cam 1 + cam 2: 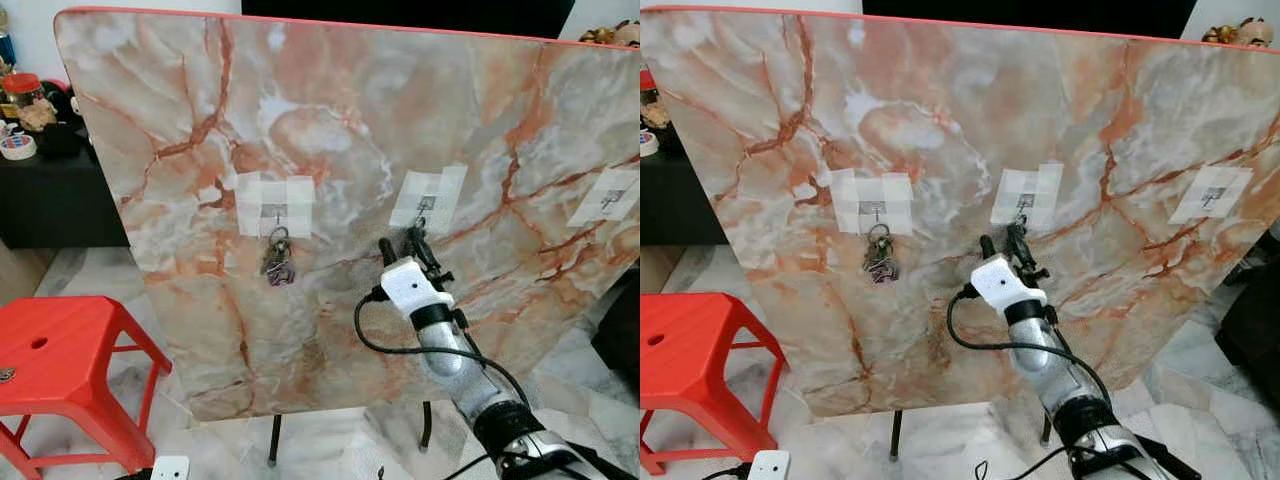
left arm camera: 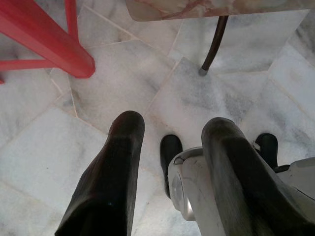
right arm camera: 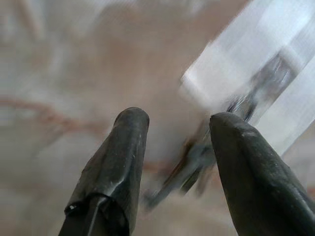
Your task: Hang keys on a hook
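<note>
A tilted marble-patterned board (image 1: pixel 330 110) carries three small hooks under white tape. One bunch of keys (image 1: pixel 277 257) hangs from the left hook (image 1: pixel 275 212). My right gripper (image 1: pixel 400 242) is raised against the board just below the middle hook (image 1: pixel 427 203), fingers open. In the right wrist view a second, blurred bunch of keys (image 3: pixel 194 164) dangles under that taped hook (image 3: pixel 266 83), beyond the gap between the fingers; neither finger grips it. The right hook (image 1: pixel 612 198) is bare. My left gripper (image 2: pixel 172 123) hangs open over the marble floor.
A red plastic stool (image 1: pixel 60 350) stands at the lower left, close to the board's edge. The board rests on thin dark legs (image 1: pixel 273 440). A black side table with jars and tape (image 1: pixel 30 150) is at the far left. A cable loops from my right wrist.
</note>
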